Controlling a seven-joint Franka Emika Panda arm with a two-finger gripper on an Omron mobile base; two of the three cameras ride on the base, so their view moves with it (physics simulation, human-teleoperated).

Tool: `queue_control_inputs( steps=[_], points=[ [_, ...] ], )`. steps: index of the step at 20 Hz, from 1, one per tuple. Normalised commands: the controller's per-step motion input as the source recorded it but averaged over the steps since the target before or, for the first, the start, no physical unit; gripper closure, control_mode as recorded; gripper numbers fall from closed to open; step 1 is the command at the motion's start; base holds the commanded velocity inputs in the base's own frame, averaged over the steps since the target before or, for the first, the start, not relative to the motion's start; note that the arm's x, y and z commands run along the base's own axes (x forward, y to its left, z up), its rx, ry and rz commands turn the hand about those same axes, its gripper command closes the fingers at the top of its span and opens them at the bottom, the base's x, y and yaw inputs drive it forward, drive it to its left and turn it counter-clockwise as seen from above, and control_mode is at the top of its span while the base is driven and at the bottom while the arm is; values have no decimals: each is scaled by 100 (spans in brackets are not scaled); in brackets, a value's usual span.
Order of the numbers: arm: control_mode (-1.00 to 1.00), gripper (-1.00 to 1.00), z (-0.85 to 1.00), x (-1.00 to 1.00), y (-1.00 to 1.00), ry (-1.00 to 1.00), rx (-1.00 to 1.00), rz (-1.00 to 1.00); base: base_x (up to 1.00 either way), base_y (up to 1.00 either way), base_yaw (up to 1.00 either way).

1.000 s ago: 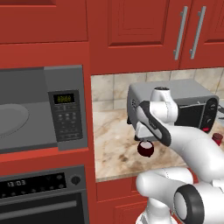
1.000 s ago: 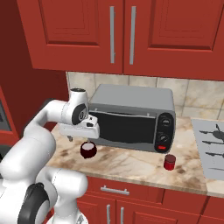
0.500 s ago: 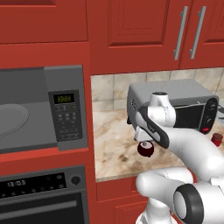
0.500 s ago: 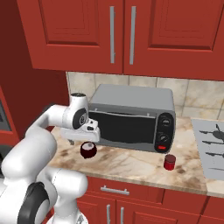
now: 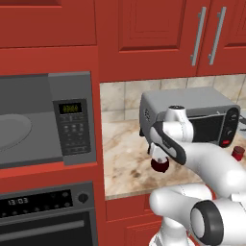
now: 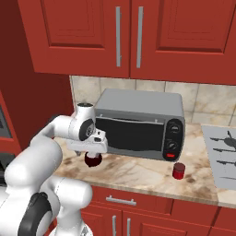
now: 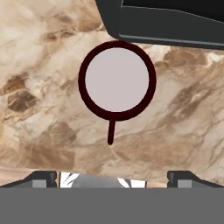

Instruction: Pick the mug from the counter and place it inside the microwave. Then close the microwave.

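Hovering over the mug (image 7: pixel 117 80), the gripper (image 7: pixel 112 177) points straight down at its white inside, with the fingertips (image 7: pixel 43 177) set wide apart at the bottom corners of the hand view and nothing between them. The mug's thin handle points toward the lower edge of that frame. In the right base view the mug (image 6: pixel 93 160) stands on the counter (image 6: pixel 138 173) at centre left, just in front of the toaster oven (image 6: pixel 140 123). The microwave (image 5: pixel 45 122) fills the left side of the left base view, its door open. A small red cylinder (image 6: pixel 179 170) stands to the right, well apart.
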Motion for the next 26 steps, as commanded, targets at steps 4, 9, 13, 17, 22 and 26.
queue_control_inputs(
  steps=[4,9,13,17,22,26],
  points=[
    [-100,-100,0,17,0,0,0,0,0,0,0],
    [-100,-100,0,15,0,0,0,0,0,0,0],
    [-100,-100,0,16,0,0,0,0,0,0,0],
    [-100,-100,0,20,0,0,0,0,0,0,0],
    [-100,-100,-12,8,0,2,0,0,0,0,0],
    [-100,-100,-7,-16,0,1,0,-2,0,0,0]
  ],
)
